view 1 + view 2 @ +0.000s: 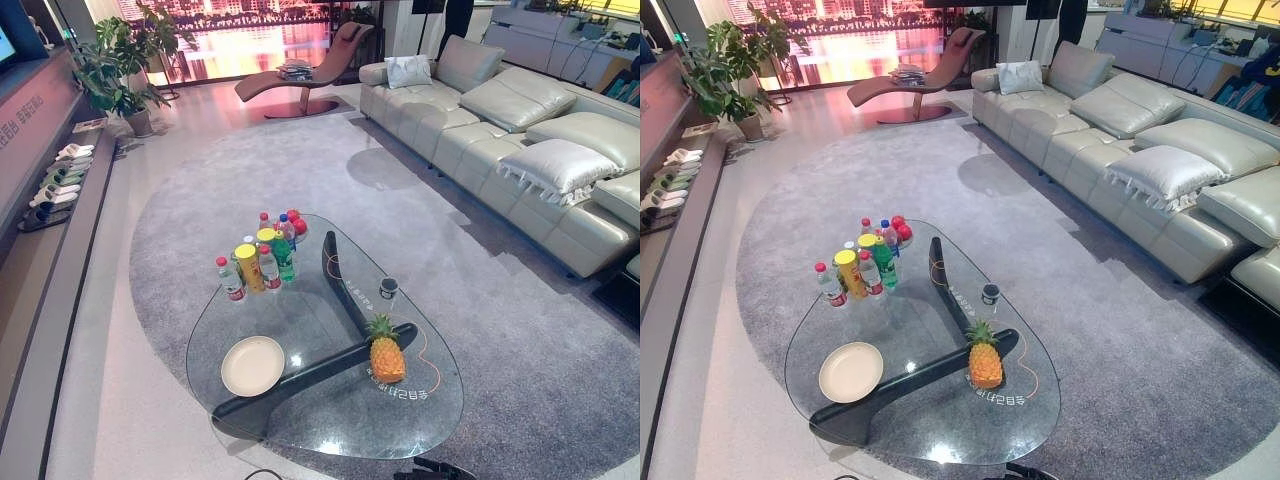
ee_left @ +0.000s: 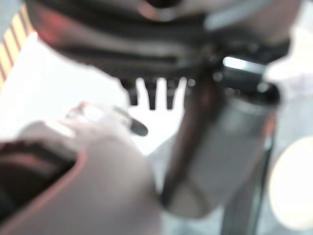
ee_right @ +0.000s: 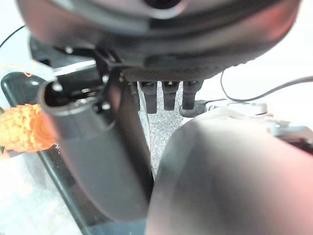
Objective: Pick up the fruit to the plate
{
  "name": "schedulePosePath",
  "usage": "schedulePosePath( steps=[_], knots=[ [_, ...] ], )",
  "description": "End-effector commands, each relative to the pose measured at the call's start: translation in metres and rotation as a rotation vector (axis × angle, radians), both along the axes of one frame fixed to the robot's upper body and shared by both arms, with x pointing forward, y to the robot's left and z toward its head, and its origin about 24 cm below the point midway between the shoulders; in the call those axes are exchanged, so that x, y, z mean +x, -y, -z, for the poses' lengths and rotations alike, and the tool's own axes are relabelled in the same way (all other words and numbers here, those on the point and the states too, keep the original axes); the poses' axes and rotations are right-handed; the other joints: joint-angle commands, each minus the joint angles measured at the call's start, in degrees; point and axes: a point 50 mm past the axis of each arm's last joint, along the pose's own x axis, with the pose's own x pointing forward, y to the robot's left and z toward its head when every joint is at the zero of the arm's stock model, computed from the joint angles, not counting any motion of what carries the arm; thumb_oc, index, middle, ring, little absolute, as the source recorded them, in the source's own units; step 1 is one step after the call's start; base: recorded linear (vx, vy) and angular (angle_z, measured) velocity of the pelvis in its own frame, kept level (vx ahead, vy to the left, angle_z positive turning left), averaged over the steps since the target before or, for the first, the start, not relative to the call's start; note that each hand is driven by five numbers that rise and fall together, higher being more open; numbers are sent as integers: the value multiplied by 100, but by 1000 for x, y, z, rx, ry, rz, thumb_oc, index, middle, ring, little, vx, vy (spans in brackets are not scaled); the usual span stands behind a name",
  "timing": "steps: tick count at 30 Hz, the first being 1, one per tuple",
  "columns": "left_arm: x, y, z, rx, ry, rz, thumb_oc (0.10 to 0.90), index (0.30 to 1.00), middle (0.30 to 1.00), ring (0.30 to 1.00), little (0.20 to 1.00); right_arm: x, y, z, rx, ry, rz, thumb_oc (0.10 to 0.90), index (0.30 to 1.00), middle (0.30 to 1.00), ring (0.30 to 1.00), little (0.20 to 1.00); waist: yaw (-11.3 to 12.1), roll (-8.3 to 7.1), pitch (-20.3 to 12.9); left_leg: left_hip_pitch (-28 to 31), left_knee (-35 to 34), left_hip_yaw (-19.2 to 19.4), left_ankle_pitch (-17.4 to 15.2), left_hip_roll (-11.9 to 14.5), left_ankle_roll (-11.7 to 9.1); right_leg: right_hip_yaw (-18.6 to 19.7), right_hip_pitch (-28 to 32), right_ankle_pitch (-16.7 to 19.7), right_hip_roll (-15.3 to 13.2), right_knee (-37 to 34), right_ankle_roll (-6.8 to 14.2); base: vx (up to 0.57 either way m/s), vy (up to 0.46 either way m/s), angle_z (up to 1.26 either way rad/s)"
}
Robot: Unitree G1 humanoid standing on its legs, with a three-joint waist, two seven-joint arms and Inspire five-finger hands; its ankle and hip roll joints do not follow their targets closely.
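Note:
A pineapple [image 1: 386,358] lies on its side on the near right part of a glass coffee table [image 1: 330,440], over the table's dark base. A cream round plate [image 1: 252,365], with nothing on it, lies on the glass to the pineapple's left, more than a plate's width away. In the right wrist view my right hand [image 3: 161,34] hangs with its fingers [image 3: 167,95] straight and holding nothing; the pineapple's orange skin [image 3: 19,132] shows past the thumb. My left hand [image 2: 161,29] also hangs open and holds nothing, and a pale round shape [image 2: 293,186] beside it may be the plate.
Several bottles and cans [image 1: 262,258] cluster at the table's far left, and a small dark cup [image 1: 389,288] stands right of the base. A grey rug lies under the table. A long pale sofa [image 1: 520,150] runs along the right, and a lounge chair [image 1: 310,75] is far behind.

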Motion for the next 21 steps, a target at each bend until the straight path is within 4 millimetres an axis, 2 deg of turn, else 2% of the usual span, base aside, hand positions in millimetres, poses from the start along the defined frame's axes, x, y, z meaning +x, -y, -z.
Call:
schedulePosePath(
  steps=[1,9,15,18,21],
  knots=[
    [26,-10,-5,38,48,-16,800,900,900,900,900,-12,15,1,-123,-74,-36,800,900,900,900,900,13,-158,251,-21,34,0,-456,-503,159,-22,-164,146,33,26,154,0,0,0],
    [35,-7,-6,33,56,-36,800,900,900,900,900,3,26,-5,-244,-11,50,800,900,900,900,900,10,-146,442,-285,104,-45,-398,-517,192,45,-431,211,66,60,131,0,0,0],
    [44,-10,-8,46,70,-36,800,900,900,900,900,25,38,-15,-330,117,153,800,900,900,900,900,39,-210,654,-472,251,-93,-388,-527,211,101,-570,253,103,123,118,2,-33,0],
    [50,-13,-10,53,80,-39,800,900,900,900,900,42,42,-23,-354,209,199,800,900,900,900,900,53,-258,768,-597,369,-100,-400,-532,217,127,-652,258,116,177,112,-12,-45,0],
    [61,-16,-13,71,108,-48,800,900,900,900,900,74,44,-40,-392,360,232,800,900,900,900,900,69,-332,965,-813,508,-130,-399,-545,235,158,-837,261,148,289,98,-65,-58,-1]
  ],
)
